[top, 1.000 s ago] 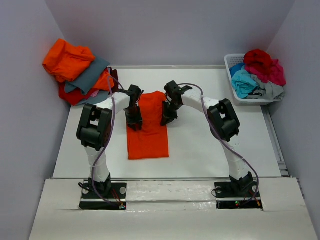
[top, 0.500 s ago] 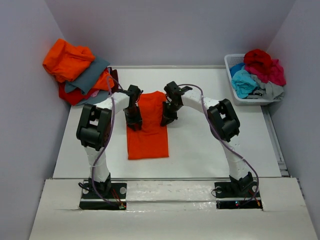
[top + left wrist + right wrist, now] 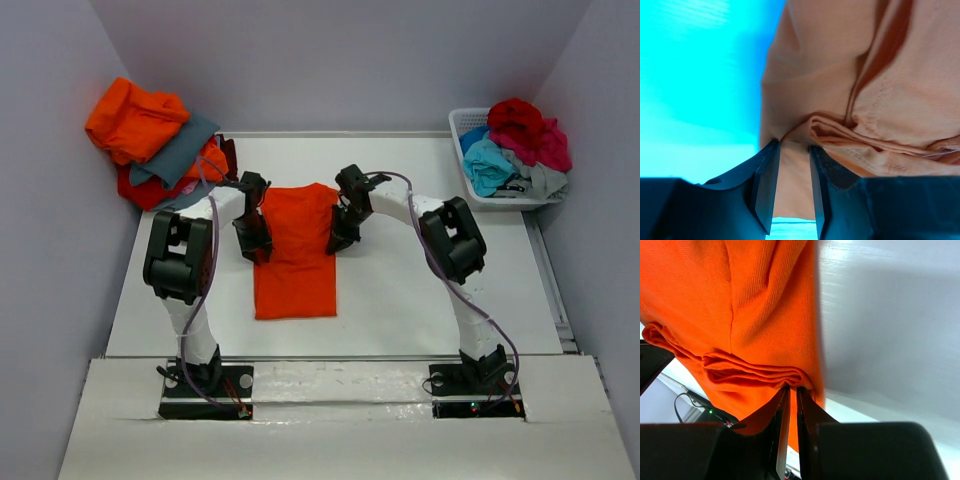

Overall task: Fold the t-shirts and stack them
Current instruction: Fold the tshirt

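Note:
A bright orange t-shirt [image 3: 295, 265] lies lengthwise in the middle of the table, about as wide at its far end as at its near end. My left gripper [image 3: 254, 245] is at its left edge. In the left wrist view this gripper [image 3: 794, 145] is partly open on a bunched fold of the shirt [image 3: 830, 65], with cloth filling the gap between its jaws. At the right edge my right gripper [image 3: 340, 240] pinches the cloth. The right wrist view shows this gripper [image 3: 792, 388] nearly closed, with gathered layers of the shirt [image 3: 755, 300] at its tips.
A heap of orange, grey and red t-shirts [image 3: 155, 140] sits at the table's far left corner against the wall. A white basket [image 3: 462, 125] at the far right holds red, turquoise and crimson shirts [image 3: 520, 140]. Walls close in on three sides.
My left gripper has moved to the left with the shirt's edge, and the far part of the shirt now spreads wider. My right gripper has shifted only slightly to the right.

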`<control>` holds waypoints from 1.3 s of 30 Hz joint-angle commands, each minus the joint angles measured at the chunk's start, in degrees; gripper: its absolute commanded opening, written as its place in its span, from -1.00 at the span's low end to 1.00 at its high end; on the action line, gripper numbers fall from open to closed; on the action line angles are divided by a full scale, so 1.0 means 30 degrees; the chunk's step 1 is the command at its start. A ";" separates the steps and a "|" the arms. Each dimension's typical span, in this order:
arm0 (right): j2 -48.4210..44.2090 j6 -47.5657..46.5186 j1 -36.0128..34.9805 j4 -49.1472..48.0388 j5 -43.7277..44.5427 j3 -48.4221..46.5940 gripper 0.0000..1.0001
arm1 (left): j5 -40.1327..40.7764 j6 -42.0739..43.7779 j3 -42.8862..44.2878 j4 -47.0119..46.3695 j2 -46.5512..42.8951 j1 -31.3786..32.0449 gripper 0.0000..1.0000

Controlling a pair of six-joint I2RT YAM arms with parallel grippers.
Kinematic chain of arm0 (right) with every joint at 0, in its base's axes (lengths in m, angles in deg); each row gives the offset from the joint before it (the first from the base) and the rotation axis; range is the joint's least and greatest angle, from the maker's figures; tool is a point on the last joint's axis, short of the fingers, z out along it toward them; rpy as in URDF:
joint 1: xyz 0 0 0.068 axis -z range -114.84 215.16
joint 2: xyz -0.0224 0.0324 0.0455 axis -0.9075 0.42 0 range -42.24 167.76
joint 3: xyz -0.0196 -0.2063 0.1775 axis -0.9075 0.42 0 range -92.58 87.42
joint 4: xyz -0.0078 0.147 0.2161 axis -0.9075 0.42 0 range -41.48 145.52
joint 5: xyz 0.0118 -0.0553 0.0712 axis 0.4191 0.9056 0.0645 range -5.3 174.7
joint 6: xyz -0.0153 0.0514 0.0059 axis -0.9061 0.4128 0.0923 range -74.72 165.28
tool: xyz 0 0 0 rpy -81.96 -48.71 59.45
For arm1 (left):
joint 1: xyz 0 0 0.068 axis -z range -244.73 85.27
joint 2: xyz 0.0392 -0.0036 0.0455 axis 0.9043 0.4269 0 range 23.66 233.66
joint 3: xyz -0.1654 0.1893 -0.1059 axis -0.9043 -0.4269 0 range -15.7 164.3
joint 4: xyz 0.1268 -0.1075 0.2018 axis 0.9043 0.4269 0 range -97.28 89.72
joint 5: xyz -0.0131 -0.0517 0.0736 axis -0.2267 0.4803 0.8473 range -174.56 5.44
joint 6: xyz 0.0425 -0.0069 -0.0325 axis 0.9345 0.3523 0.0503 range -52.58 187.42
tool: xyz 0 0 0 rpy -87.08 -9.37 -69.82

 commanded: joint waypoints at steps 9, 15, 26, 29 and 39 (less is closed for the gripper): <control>-0.0266 -0.0382 0.0650 0.0316 0.1105 0.0136 -0.65 | 0.0835 0.0586 -0.0671 0.0541 -0.1466 -0.0732 -0.16; -0.0295 -0.0676 0.0650 0.0813 0.1837 -0.0712 -0.65 | 0.1100 0.0616 -0.0818 0.0307 -0.1906 -0.0732 -0.16; -0.0235 -0.1320 0.0826 0.1546 0.1898 -0.2093 -0.65 | 0.0633 0.1114 -0.0700 -0.0484 -0.1759 -0.0732 0.11; -0.1490 -0.1554 0.0826 0.1635 0.1634 -0.1713 -0.60 | 0.0017 0.0997 -0.1577 -0.0514 -0.2958 -0.0732 0.14; -0.5243 -0.1204 0.0826 -0.0238 -0.1003 0.4809 -0.23 | -0.2940 0.0089 -0.5825 -0.1186 -0.7734 0.0935 0.24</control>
